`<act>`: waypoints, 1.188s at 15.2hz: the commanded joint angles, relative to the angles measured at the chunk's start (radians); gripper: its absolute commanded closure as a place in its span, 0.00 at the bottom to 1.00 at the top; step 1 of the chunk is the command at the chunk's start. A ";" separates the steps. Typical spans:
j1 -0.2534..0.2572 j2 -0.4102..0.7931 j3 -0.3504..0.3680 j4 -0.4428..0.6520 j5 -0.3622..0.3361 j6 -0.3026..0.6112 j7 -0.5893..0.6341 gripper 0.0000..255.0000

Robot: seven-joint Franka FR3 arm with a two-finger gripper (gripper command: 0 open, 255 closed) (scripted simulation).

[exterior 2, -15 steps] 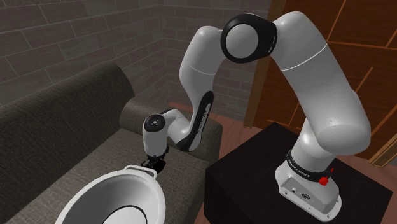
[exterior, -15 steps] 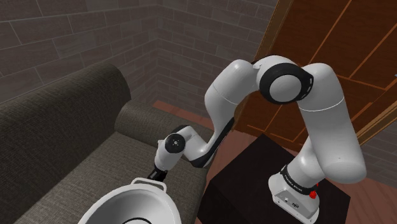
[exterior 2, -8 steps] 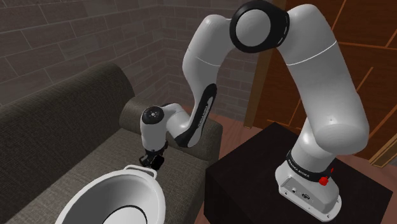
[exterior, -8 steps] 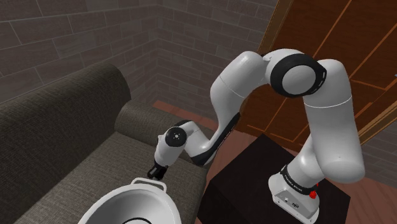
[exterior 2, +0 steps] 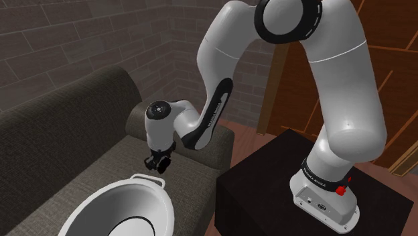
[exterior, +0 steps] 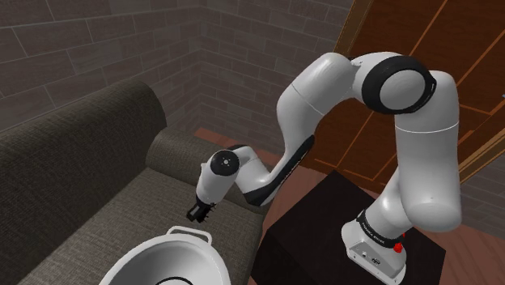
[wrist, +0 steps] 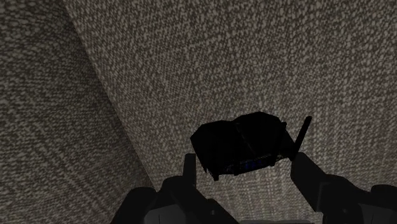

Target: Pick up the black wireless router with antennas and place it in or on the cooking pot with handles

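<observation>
The black router [wrist: 238,147], with a thin antenna [wrist: 300,137] sticking up at one side, sits between my two black fingers [wrist: 189,170] above the woven sofa fabric. My gripper [wrist: 245,173] is shut on it. In the shoulder view the gripper [exterior: 198,213] hangs a little above the sofa seat, just beyond the near handle [exterior: 191,233] of the white pot [exterior: 166,261]. The second exterior view shows the gripper [exterior 2: 155,163] with a small dark shape at its tips, just above the pot [exterior 2: 124,208] and its handle [exterior 2: 149,178].
A dark grey-brown sofa [exterior: 73,162] carries the pot; its armrest [exterior: 174,150] lies behind the gripper. The black stand [exterior: 320,231] is beside the sofa's end. Brick walls and a brown wooden door [exterior: 453,57] stand behind.
The gripper has risen from beside the pot's handle and shifted slightly away from the stand, carrying the router. The arm's upper joints swung towards the door.
</observation>
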 commanded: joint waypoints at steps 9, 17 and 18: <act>-0.077 -0.123 0.099 -0.051 0.138 -0.063 -0.123 1.00; -0.136 -0.216 0.176 -0.074 0.259 -0.117 -0.223 1.00; -0.143 -0.227 0.185 -0.075 0.274 -0.124 -0.236 1.00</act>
